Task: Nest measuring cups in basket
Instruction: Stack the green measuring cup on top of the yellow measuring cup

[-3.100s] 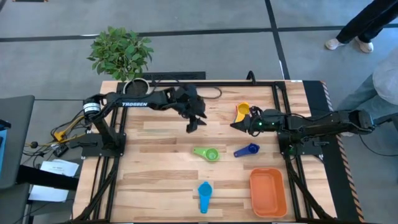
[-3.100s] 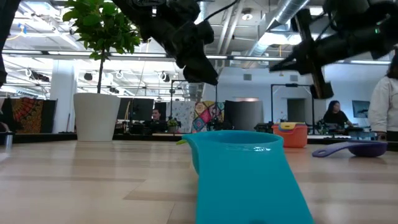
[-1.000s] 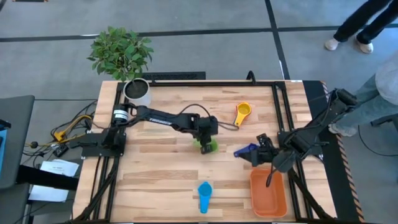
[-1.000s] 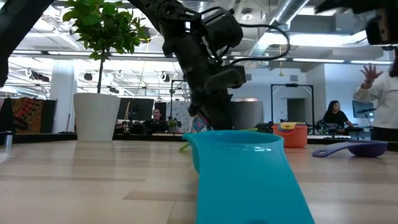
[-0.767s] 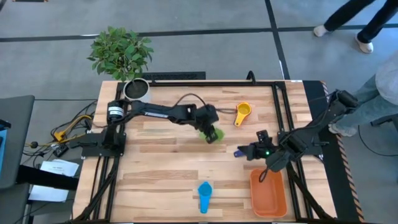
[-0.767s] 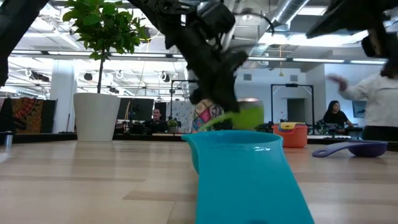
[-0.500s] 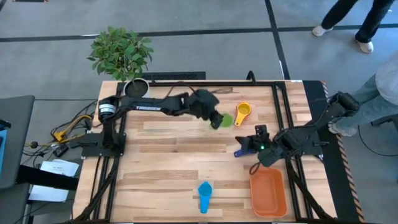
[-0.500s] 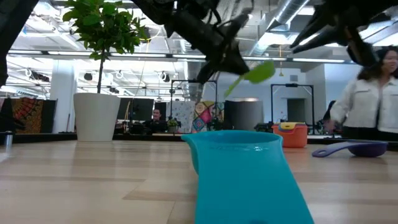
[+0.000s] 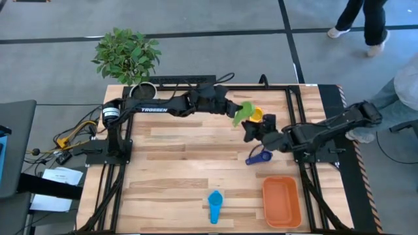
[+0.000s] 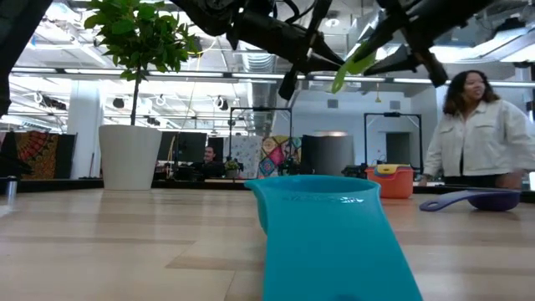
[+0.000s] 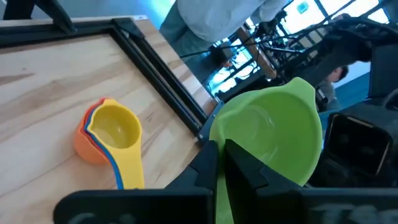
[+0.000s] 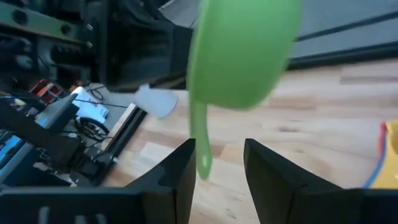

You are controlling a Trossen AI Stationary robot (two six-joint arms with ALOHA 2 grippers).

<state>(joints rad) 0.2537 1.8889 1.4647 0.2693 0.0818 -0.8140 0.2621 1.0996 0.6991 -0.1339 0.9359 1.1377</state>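
The green measuring cup (image 9: 246, 109) hangs high over the table's far right, and my left gripper (image 9: 234, 111) is shut on it. Its bowl (image 12: 242, 50) is up and its handle (image 12: 200, 140) points down. My right gripper (image 12: 219, 149) is open, one finger on either side of the handle's free end; no touch shows. A yellow cup, nested in a blue and an orange one (image 11: 115, 130), rests on the table just beyond. The dark blue cup (image 9: 259, 156) and the light blue cup (image 9: 215, 203) lie on the table. The orange basket (image 9: 282, 202) sits at the near right. My left gripper pinches the green cup between its two fingers where the handle meets the bowl's rim (image 11: 219, 163). It comes nearly level from the table's left. The cup is lifted clear, its bowl (image 11: 267, 134) beyond the fingertips and its handle end hanging free.
A white plant pot (image 9: 144, 93) stands at the far left corner. Black frame rails (image 9: 297, 111) run along the table's right and far edges. A person (image 10: 476, 134) stands beyond the table's right side.
My left gripper has lifted the green cup off the middle of the table and carried it up and toward the far right, rolling so that the handle now points down. My right gripper has swung from beside the basket toward the far edge, up to the green cup.
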